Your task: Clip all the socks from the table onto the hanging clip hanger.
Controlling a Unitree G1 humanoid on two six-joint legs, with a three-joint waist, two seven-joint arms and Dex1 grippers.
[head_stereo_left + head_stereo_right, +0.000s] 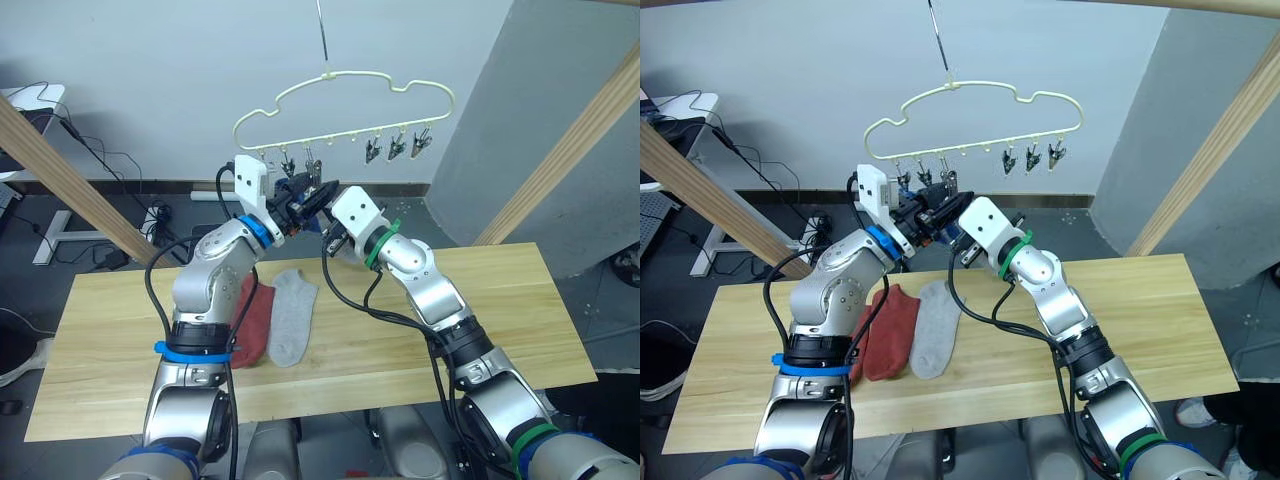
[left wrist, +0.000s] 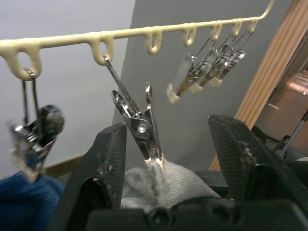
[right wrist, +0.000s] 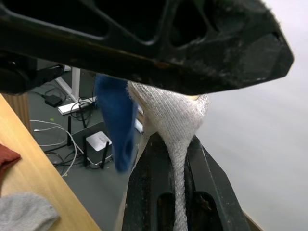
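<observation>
I had both hands raised at frame centre, just under the clip hanger (image 1: 345, 105). My right hand (image 3: 180, 159) pinched a grey sock (image 2: 161, 185) (a silver clip (image 2: 139, 127) bit its top edge), with my left hand (image 2: 175, 163) spread around it. A red sock (image 1: 258, 318) and another grey sock (image 1: 288, 315) lay on the bench (image 1: 500, 310); a blue sock (image 3: 115, 120) hung nearby.

I see the left gripper (image 2: 166, 159) with fingers (image 2: 103, 163) spread wide either side of a silver clip (image 2: 139, 127) on the clip hanger (image 2: 120, 34). Clip tip touches a light grey sock (image 2: 166, 185); looks pinched, can't confirm. Blue sock (image 2: 26, 199) hangs beside it under another clip (image 2: 36, 127).
</observation>
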